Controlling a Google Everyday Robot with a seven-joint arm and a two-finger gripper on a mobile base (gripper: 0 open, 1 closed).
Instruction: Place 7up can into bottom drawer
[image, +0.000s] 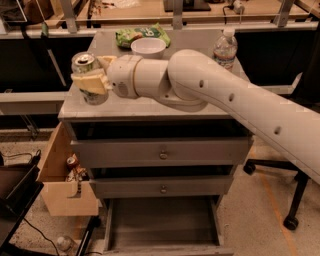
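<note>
While hand (91, 83) clasps 7up can (84, 62) at left cabinet (150, 106) edge | bottom drawer (160, 221) open

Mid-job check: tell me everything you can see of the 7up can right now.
The 7up can is a small metal soda can with a silver top and pull tab; its pale body is mostly hidden. It is held upright near the left front corner of the cabinet top. The gripper is closed around its middle, one beige finger crossing its front. Its base is lifted off the cabinet top.
</note>
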